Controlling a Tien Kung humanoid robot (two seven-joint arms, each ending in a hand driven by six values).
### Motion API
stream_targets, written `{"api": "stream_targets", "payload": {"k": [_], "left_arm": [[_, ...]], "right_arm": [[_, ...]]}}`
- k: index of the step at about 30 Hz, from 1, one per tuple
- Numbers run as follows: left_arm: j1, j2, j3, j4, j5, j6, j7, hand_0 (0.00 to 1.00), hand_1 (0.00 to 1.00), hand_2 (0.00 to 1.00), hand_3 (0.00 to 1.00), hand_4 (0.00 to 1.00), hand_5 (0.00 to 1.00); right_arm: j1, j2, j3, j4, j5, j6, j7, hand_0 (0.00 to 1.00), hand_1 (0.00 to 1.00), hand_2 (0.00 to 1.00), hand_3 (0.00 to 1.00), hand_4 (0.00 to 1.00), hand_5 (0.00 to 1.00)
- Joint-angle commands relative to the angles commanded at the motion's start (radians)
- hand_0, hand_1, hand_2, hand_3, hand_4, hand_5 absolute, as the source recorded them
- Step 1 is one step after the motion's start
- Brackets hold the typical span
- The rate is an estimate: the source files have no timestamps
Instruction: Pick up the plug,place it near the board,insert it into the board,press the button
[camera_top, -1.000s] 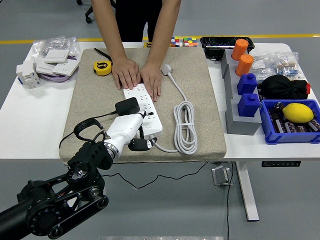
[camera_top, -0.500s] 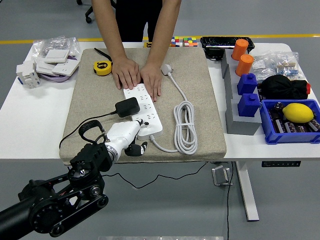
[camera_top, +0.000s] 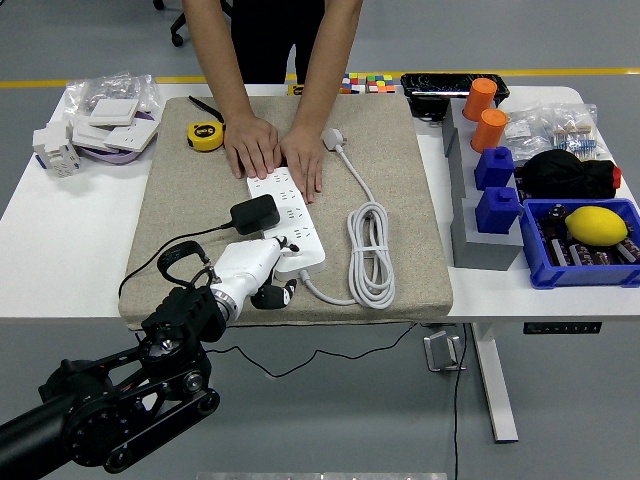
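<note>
A humanoid robot's left robot hand (camera_top: 262, 282) hovers at the near end of a white power strip (camera_top: 289, 219) lying on a beige mat (camera_top: 395, 150) on the white table (camera_top: 60, 250). The black plug (camera_top: 255, 214), an adapter block trailing a black cable (camera_top: 165, 262), sits on the strip's left edge just beyond the hand, apparently already seated in a socket, though the prongs cannot be seen. The white-shelled hand has one dark fingertip reaching onto the strip's near end and another dark finger apart from it beside the near corner and grips nothing visible. At the far end a person's hands (camera_top: 275, 148) press flat on the strip, steadying it.

Judging by this layout, pick-up, placement and insertion look complete, and pressing the button remains. The button itself is hard to make out; it may lie near the strip's near end, partly covered by the hand, and whether a fingertip touches it cannot be told. The right arm is out of view. The strip's own white cord (camera_top: 371, 255) lies coiled to the right, its plug (camera_top: 334, 139) unconnected.
</note>
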Motion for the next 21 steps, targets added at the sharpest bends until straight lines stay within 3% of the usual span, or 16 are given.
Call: {"api": "stream_targets", "payload": {"k": [21], "left_arm": [[-0.001,-0.014,0.004,0.057,-0.007,0.008,-0.007,0.153,0.037,0.149,0.765,0.53,0.163]], "right_arm": [[-0.004,-0.002,0.002,0.0,-0.013,0.002,-0.002,0.998,0.927,0.871,0.903,0.998,0.998]]}}
